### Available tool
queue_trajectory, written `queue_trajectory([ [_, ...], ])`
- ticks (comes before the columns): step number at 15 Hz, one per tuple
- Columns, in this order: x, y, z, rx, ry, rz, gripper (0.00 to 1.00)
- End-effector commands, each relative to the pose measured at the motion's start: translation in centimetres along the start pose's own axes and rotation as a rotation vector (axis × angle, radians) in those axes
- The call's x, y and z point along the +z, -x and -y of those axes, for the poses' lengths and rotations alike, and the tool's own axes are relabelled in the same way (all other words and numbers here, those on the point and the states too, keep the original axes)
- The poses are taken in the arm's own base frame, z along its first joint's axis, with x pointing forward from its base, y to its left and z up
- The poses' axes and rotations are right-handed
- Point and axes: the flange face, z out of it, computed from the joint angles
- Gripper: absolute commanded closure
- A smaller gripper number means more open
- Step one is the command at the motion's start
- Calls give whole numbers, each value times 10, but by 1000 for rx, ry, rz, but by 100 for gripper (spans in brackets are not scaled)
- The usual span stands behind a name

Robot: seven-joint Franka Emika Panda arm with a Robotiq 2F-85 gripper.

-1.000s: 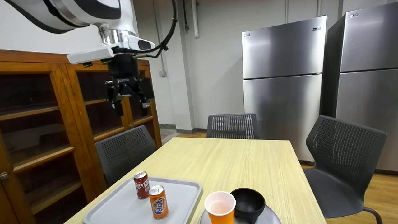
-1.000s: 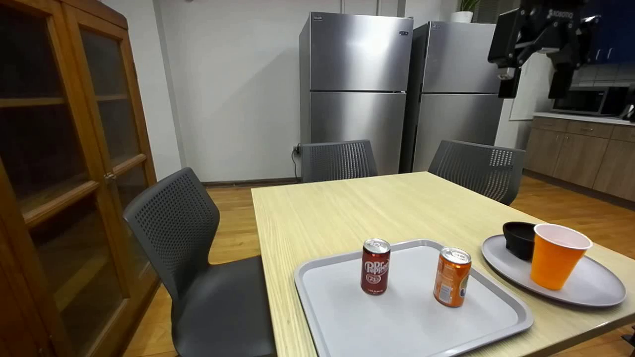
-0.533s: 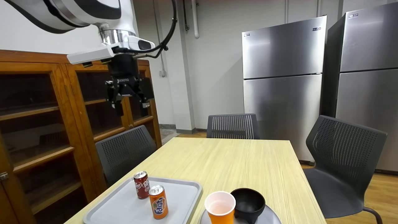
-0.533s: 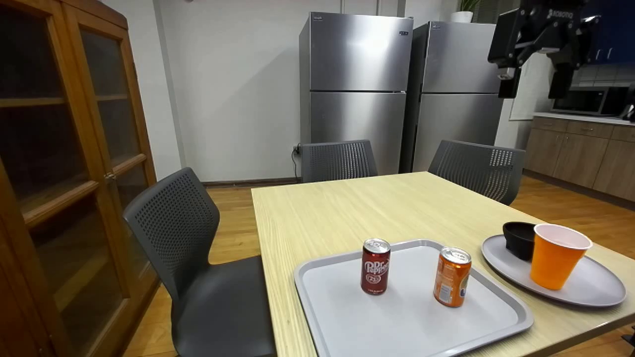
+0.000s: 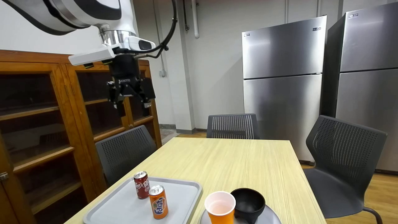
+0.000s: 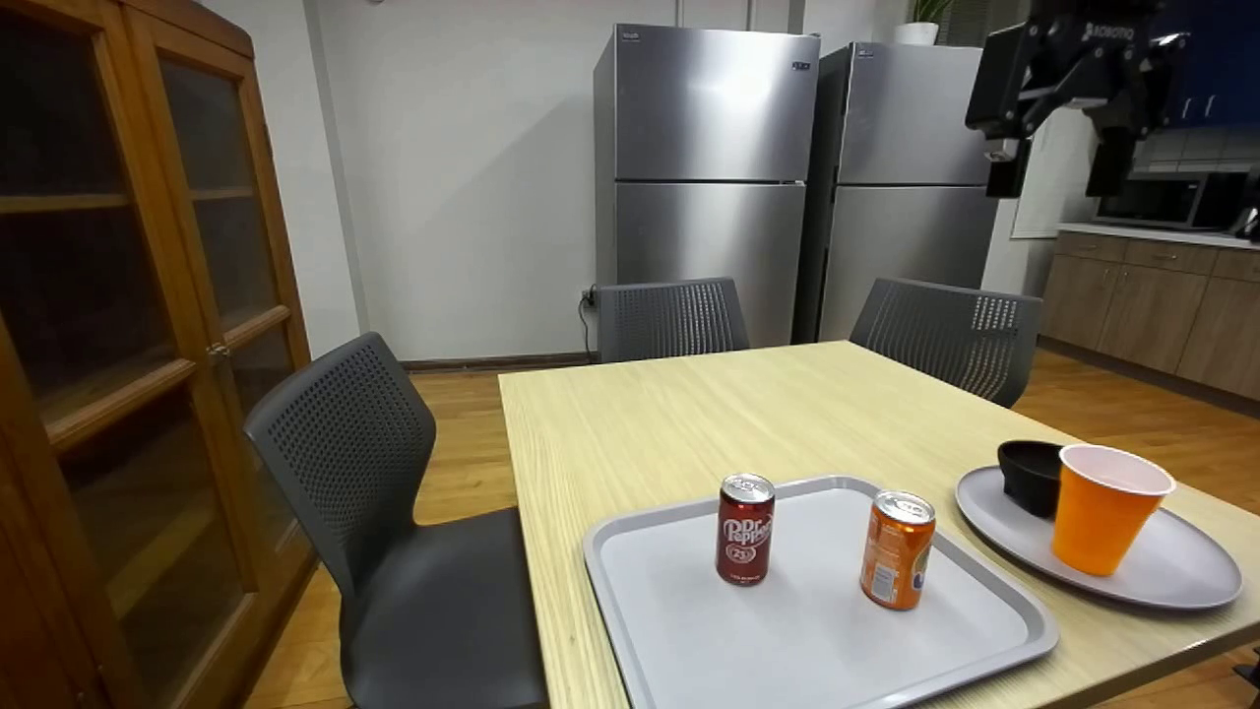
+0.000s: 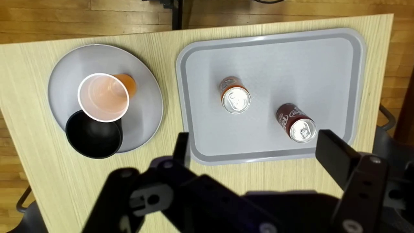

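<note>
The black two-fingered claw [image 5: 133, 111] is just hanging well above the pale wood-grain surface [image 5: 236, 161], jaws spread apart. Down below, a dark red metal soda can [image 5: 142, 186] and an orange metal Fanta can [image 5: 159, 203] stand upright near each other on a grey rectangular tray [image 5: 124, 207]. Right of that, an orange cup with a white inside [image 5: 220, 203] and a round black bowl [image 5: 248, 202] share a round grey plate [image 5: 272, 217], cut off at the bottom.
</note>
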Motion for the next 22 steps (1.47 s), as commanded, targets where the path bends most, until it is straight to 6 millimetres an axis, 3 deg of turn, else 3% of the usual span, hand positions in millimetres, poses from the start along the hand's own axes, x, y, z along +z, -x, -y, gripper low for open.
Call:
queue_trajectory([
  [1, 11, -10, -3, 51, 48, -54, 0],
  [9, 39, -38, -24, 123, 80, -133, 0],
  [22, 92, -94, -105, 283, 94, -145, 0],
])
